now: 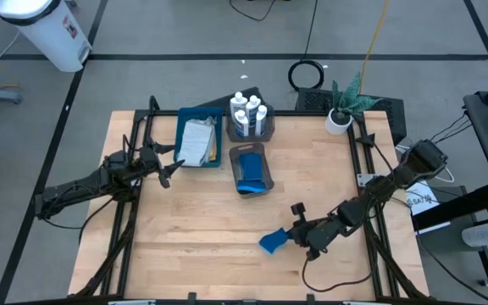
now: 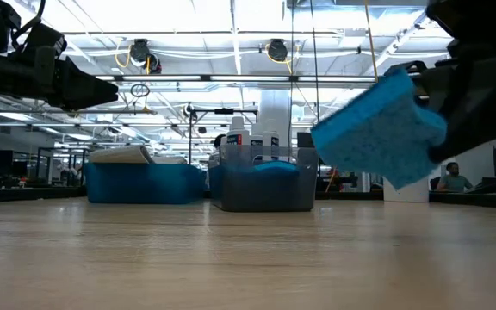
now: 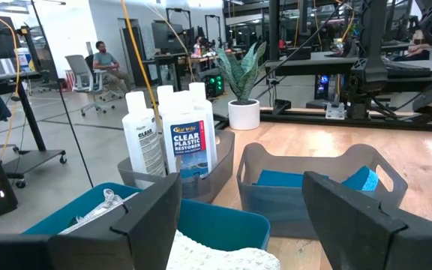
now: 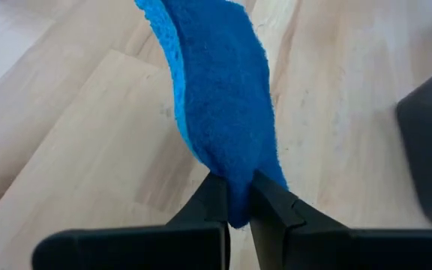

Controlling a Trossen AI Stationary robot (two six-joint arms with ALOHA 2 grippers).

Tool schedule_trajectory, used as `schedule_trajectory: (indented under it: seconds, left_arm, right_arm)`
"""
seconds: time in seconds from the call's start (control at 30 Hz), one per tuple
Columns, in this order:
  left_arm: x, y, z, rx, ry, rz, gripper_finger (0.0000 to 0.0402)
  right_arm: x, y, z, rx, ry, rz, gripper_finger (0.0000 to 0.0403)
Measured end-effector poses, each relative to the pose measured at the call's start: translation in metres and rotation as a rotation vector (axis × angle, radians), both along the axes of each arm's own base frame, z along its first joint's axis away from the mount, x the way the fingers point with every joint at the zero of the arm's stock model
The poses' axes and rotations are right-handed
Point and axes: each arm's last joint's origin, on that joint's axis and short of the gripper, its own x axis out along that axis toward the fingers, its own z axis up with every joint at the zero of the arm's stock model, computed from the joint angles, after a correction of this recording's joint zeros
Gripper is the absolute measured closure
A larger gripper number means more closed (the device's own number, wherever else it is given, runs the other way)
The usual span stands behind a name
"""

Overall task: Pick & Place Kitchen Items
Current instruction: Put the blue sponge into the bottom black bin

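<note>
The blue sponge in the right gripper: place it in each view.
High: blue sponge, lower centre, at the right gripper.
Low: upper right, lifted off the table.
Left wrist: not in it.
Right wrist: centre, pinched between the fingers.
Shared landmark: wooden tabletop.

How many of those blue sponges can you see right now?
At least 2: one sponge is pinched in the right gripper above the table's near part; blue sponges fill the grey bin mid-table, where I cannot separate them, so more may be hidden.
</note>
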Motion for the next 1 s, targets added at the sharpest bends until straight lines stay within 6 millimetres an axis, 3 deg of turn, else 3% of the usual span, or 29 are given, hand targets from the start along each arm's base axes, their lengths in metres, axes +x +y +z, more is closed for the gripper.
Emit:
schedule_trajectory:
  seconds: [0.27,1.0]
  left_arm:
    - [0.000,0.000,0.000,0.000,0.000,-0.001,0.0119]
    - [0.000,0.000,0.000,0.000,0.000,0.000,0.0119]
  right_arm:
    - [0.008,-0.012,0.012,-0.020,-0.070,-0.001,0.0389]
    - [0.028,-0.076,0.040,-0.138,-0.193,-0.120,0.0389]
